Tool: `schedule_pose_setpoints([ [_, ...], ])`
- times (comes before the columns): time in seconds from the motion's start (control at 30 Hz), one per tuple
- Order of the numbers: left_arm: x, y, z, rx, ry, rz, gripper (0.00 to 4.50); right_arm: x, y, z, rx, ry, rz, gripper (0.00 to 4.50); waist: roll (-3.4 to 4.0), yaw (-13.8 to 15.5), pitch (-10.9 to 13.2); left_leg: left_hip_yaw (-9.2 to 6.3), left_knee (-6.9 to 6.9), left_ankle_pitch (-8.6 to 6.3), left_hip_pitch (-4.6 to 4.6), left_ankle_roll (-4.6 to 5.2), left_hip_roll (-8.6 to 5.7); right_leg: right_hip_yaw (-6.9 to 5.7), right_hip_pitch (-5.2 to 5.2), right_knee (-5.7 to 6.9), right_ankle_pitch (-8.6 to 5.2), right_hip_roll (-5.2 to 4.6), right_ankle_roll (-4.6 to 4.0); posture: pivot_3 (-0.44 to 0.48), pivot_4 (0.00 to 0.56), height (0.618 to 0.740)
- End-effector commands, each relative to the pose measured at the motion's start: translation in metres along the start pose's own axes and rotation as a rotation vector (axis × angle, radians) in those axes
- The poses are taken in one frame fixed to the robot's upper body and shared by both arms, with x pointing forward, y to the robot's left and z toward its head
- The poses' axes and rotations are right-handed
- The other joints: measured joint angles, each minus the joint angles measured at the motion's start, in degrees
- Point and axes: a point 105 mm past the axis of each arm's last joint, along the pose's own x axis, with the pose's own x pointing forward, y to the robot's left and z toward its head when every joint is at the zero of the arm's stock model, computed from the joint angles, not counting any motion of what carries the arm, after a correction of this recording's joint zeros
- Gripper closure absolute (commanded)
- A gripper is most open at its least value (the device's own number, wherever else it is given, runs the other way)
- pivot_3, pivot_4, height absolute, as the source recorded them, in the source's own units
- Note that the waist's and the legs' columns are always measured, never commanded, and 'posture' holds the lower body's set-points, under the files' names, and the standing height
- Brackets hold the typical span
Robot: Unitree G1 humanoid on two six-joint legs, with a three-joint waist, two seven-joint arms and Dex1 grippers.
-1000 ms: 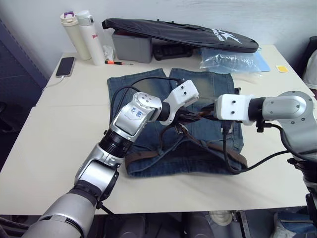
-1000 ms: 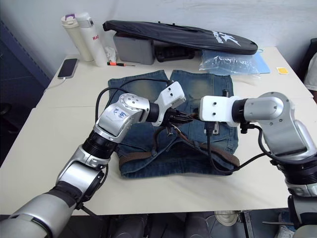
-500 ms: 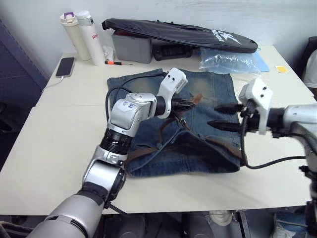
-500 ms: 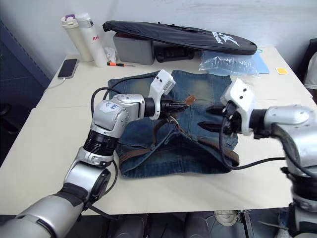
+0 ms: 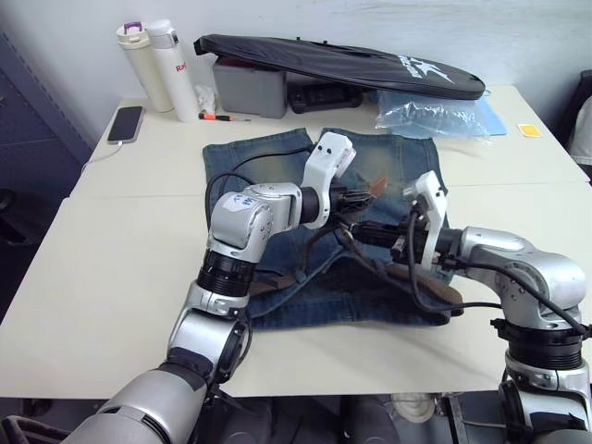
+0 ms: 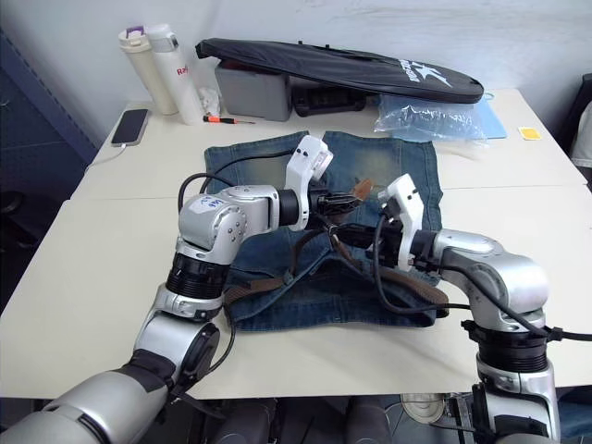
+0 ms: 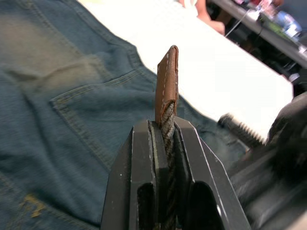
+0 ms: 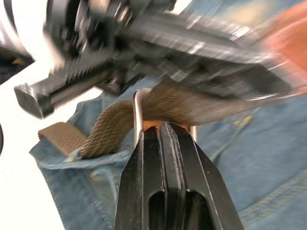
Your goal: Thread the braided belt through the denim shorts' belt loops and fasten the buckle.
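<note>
Since the braided belt (image 5: 425,280) already ran along the waistband of the denim shorts (image 5: 277,176), the threading part looked mostly done to me, though I couldn't actually count which belt loops it had passed through. The shorts lay flat on the table (image 5: 111,240), waist edge toward the robot, and both ends of the belt were lifted above the middle of them.

The left gripper (image 7: 165,132) was clamped tight on the tapered tip end, brown leather tab sticking straight out past the fingers. The right gripper (image 8: 163,132) was pressed shut right at the buckle (image 8: 139,112), and the wrist view seemed to show its fingertips pinching the metal frame, with the woven strap crossing just beyond it. The two grippers sat nearly touching each other.

So what was left, as far as I could judge: pull the belt snug, seat the prong in the weave. The fastening itself wasn't done yet.
</note>
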Motion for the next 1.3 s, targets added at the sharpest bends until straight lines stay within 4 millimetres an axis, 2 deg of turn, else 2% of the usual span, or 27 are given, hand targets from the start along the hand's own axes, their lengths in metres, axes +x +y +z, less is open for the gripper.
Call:
schedule_pose_setpoints([
  [0.03, -0.006, -0.008, 0.025, -0.039, -0.103, -0.037, 4.5, 0.01, 0.02, -0.012, -0.033, 0.037, 0.082, 4.42, 0.0, -0.05, 0.0, 0.0, -0.01, 0.0, 0.0, 0.0, 0.0, 0.0, 0.0, 0.0, 0.0, 0.0, 0.0, 0.0, 0.15, 0.74],
  [0.07, -0.006, -0.008, 0.026, -0.053, -0.111, -0.041, 4.5, 0.011, 0.021, -0.014, -0.031, 0.04, 0.086, 4.42, 0.0, -0.06, 0.0, 0.0, -0.01, 0.0, 0.01, 0.0, 0.0, 0.0, 0.0, 0.01, 0.0, 0.0, 0.0, 0.0, 0.15, 0.74],
  [0.2, -0.009, -0.011, 0.034, -0.153, -0.161, -0.075, 4.5, 0.019, 0.027, -0.043, -0.061, 0.15, 0.107, 4.42, -0.01, -0.09, 0.0, 0.0, -0.02, 0.0, 0.02, 0.0, 0.0, 0.0, -0.01, 0.01, 0.0, 0.0, 0.0, 0.0, 0.15, 0.74],
  [0.37, -0.017, -0.012, 0.043, -0.235, -0.194, -0.096, 4.5, 0.019, 0.024, -0.076, -0.119, 0.284, 0.096, 4.42, -0.03, -0.09, 0.02, 0.01, 0.02, -0.01, 0.01, 0.01, -0.01, 0.03, 0.0, 0.0, 0.0, 0.0, 0.01, 0.0, 0.15, 0.74],
  [0.43, -0.023, -0.014, 0.039, -0.251, -0.176, -0.117, 4.5, 0.018, 0.024, -0.085, -0.127, 0.313, 0.101, 4.42, -0.04, -0.1, 0.02, 0.01, 0.01, -0.01, 0.03, 0.01, -0.01, 0.03, 0.0, 0.0, -0.01, 0.0, 0.01, 0.0, 0.15, 0.74],
  [0.53, -0.032, -0.015, 0.021, -0.284, -0.115, -0.147, 4.5, 0.019, 0.023, -0.095, -0.139, 0.345, 0.104, 4.42, -0.02, -0.18, 0.01, 0.01, -0.02, -0.01, 0.05, 0.0, 0.0, 0.04, 0.0, 0.0, -0.01, 0.01, 0.02, 0.0, 0.15, 0.74],
  [0.7, -0.052, 0.0, 0.004, -0.336, -0.099, -0.078, 4.5, 0.018, 0.019, -0.097, -0.131, 0.342, 0.099, 4.42, -0.03, -0.12, -0.01, 0.02, -0.02, -0.03, 0.16, -0.03, 0.0, 0.08, 0.09, 0.0, -0.01, 0.01, 0.02, 0.0, 0.15, 0.74],
  [0.8, -0.069, 0.013, 0.005, -0.391, -0.145, -0.034, 4.5, 0.017, 0.017, -0.097, -0.133, 0.348, 0.096, 4.42, -0.09, -0.11, -0.01, 0.02, 0.0, -0.03, 0.2, -0.03, 0.0, 0.08, 0.13, 0.0, -0.01, 0.01, 0.01, 0.0, 0.15, 0.74],
  [0.97, -0.085, 0.026, 0.006, -0.412, -0.184, 0.013, 4.5, 0.015, 0.01, -0.095, -0.146, 0.357, 0.075, 4.42, -0.13, -0.09, 0.0, 0.02, -0.01, -0.04, 0.24, -0.05, 0.0, 0.09, 0.15, -0.01, -0.01, 0.02, 0.01, 0.0, 0.15, 0.74],
  [1.1, -0.1, 0.037, 0.002, -0.466, -0.235, 0.04, 4.5, 0.013, 0.012, -0.08, -0.155, 0.314, 0.09, 4.42, -0.15, -0.11, 0.0, 0.03, -0.01, -0.05, 0.25, -0.06, 0.01, 0.11, 0.15, 0.0, -0.01, 0.02, 0.01, 0.0, 0.15, 0.74],
  [1.2, -0.104, 0.047, -0.009, -0.524, -0.267, 0.081, 4.5, 0.008, 0.01, -0.068, -0.163, 0.287, 0.099, 4.42, -0.14, -0.11, 0.0, 0.04, -0.03, -0.05, 0.26, -0.06, 0.02, 0.11, 0.14, -0.01, -0.01, 0.03, 0.01, 0.0, 0.15, 0.74],
  [1.3, -0.1, 0.051, -0.025, -0.583, -0.285, 0.124, 4.5, 0.004, 0.003, -0.065, -0.169, 0.292, 0.086, 4.42, -0.16, -0.1, 0.0, 0.05, -0.05, -0.05, 0.27, -0.07, 0.03, 0.13, 0.14, -0.01, -0.01, 0.04, 0.01, 0.0, 0.15, 0.74],
])
